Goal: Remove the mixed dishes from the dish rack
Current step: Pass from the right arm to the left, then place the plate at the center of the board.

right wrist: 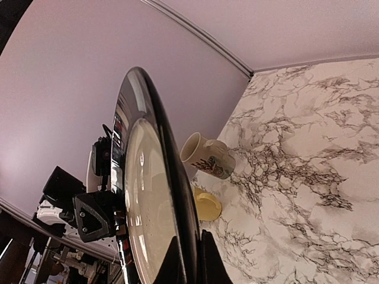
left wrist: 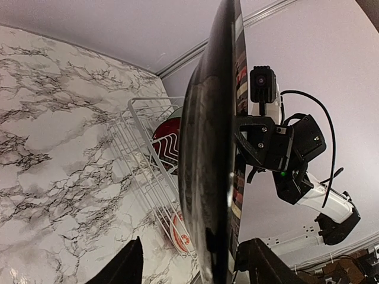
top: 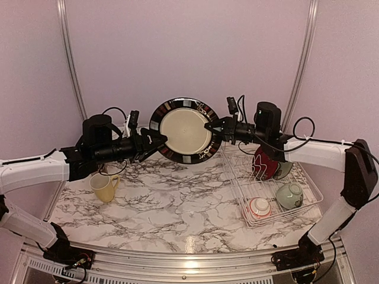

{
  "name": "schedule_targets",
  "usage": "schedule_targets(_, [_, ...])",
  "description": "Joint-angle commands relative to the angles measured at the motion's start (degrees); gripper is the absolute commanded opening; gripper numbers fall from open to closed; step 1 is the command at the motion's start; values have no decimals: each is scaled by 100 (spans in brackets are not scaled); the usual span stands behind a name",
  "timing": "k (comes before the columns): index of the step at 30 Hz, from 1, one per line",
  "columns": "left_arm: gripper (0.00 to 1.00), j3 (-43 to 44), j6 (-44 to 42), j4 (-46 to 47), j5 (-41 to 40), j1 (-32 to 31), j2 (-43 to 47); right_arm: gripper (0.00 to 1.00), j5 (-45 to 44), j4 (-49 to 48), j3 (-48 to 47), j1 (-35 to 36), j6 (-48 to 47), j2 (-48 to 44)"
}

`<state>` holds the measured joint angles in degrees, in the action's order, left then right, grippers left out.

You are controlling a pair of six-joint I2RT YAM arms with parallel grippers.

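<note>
— Where is the plate, and what is holding it?

— Your right pincer (top: 213,126) is clamped on the right rim of the black-rimmed cream plate (top: 185,130), both fingers pinched flat onto the glossy edge. The plate stands on edge in the air between your two pincers. It is a round glazed disc with a smooth cream face and a black band broken by red and pale blocks.

— And my left?

— Your left pincer (top: 155,141) straddles the opposite rim with its jaws apart. The finger on the patterned side sits near the plate, and the one on the dark, shiny underside stands clear of it.

— What lies around them?

— Below your right pincer and to its outer side is the dish rack (top: 238,177), a low basket of thin white wire. In it are the red patterned plate (top: 263,163), upright among the tines, the pale green bowl (top: 290,195) and the red-rimmed white bowl (top: 259,207). Below your left pincer the yellow mug (top: 105,187) stands on the marble-veined table (top: 172,201), and the cream printed mug (right wrist: 208,157) is just beside it
</note>
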<state>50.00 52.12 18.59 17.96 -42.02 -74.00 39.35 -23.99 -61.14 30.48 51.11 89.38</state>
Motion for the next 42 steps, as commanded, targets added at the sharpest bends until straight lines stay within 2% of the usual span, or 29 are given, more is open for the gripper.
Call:
schedule_targets(1, [58,229,65,294,-7,-34,-106,0,261,-1173,-143,118,421,17])
schedule_targets(7, [36,388,88,-116,-407,-32,-211,0,257,-1363,-55,228,485,68])
schedule_targets(10, [18,415,126,-275,-591,-33,-207,0,246,-1416,10,235,516,71])
schedule_targets(14, [2,355,203,-437,-859,-34,-143,0,212,-1445,88,269,518,54])
schedule_targets(18, [0,268,336,-496,-1009,-30,-100,1,121,-1311,110,289,399,70])
schedule_targets(21, [0,223,369,-526,-1091,-34,-40,16,71,-1230,142,288,322,69])
schedule_targets(24, [0,159,411,-581,-1233,-29,58,39,-75,-1007,164,292,133,13])
schedule_targets(28, [0,90,568,-701,-1420,7,225,62,-457,-238,76,286,-283,-93])
schedule_targets(34, [0,-70,853,-838,-1509,147,379,87,-874,458,-76,271,-777,-203])
schedule_targets(35, [0,-112,914,-827,-1499,188,411,94,-979,610,-88,254,-865,-243])
schedule_targets(37, [0,-232,1081,-811,-1484,275,467,98,-1193,836,-83,208,-1042,-349])
schedule_targets(42, [0,-369,1156,-863,-1377,511,585,98,-1821,1599,-182,5,-1678,-750])
